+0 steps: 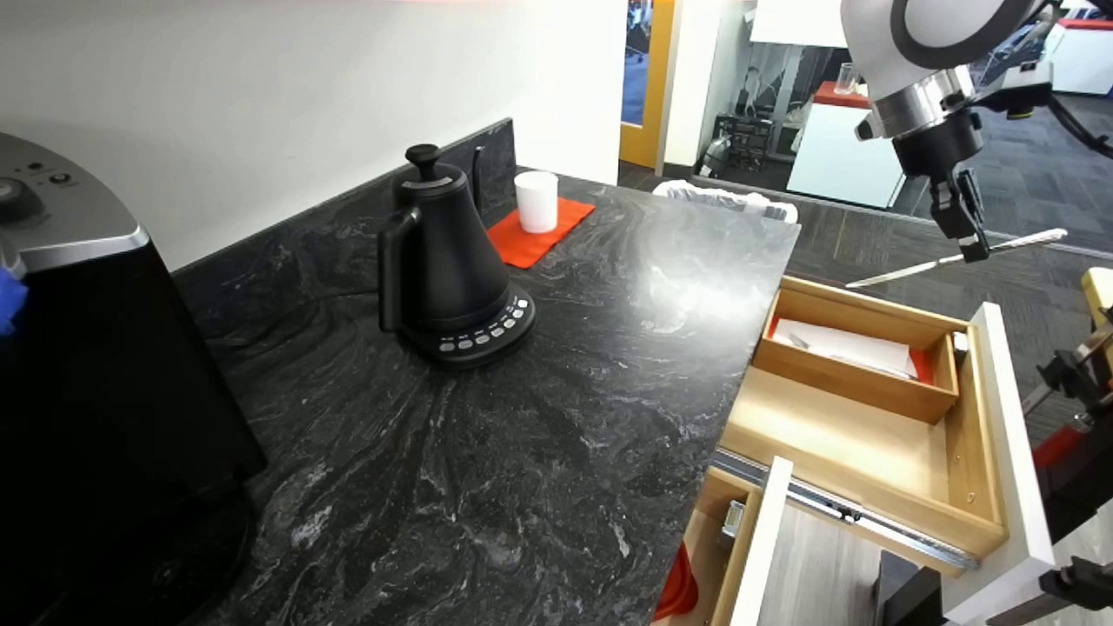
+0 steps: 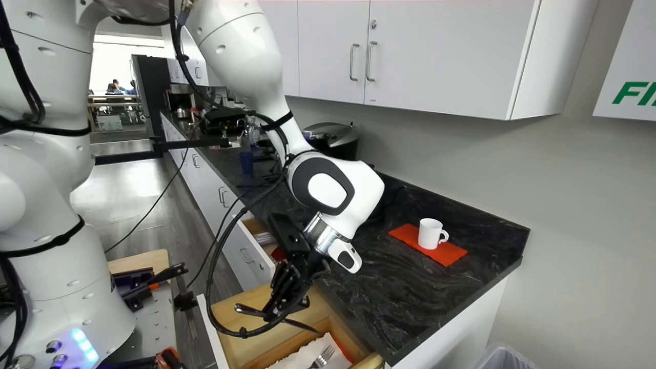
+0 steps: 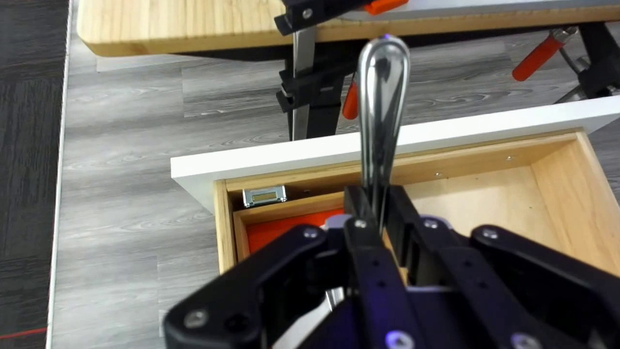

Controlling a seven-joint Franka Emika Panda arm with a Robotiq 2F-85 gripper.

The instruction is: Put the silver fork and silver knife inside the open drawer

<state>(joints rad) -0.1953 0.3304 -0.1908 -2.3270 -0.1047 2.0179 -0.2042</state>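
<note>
Silver knife (image 1: 939, 263) held crosswise in my gripper (image 1: 971, 249), above the open drawer (image 1: 848, 430)

From the left in an exterior view, a black kettle (image 1: 452, 261) stands on the dark counter (image 1: 609, 391); right of it a white mug (image 1: 536, 202) stands on a red-orange napkin (image 1: 526, 249). Next comes the drawer, split by a wooden divider (image 1: 856, 384). Its narrower compartment carries a white sheet (image 1: 856, 348). I hold the knife in the air, apart from the drawer. Its blade (image 1: 896, 274) reaches left and slopes down, my fingertips (image 1: 976, 252) press narrowly around it near where blade and handle meet, and the handle (image 1: 1035, 238) sticks out to the right, its end higher than the blade's tip.

In an exterior view the silver fork (image 2: 324, 357) lies in the narrower compartment on the white sheet, lower than my gripper and apart from it. There the knife's handle shows left of my fingertips and the blade right.

In the wrist view a red-orange patch (image 3: 278, 230) shows left of my fingertips, the handle stands straight out from between them, rounded end away from me, and the floor of the wider compartment lies to the right. My fingertips hide the blade there.
</note>
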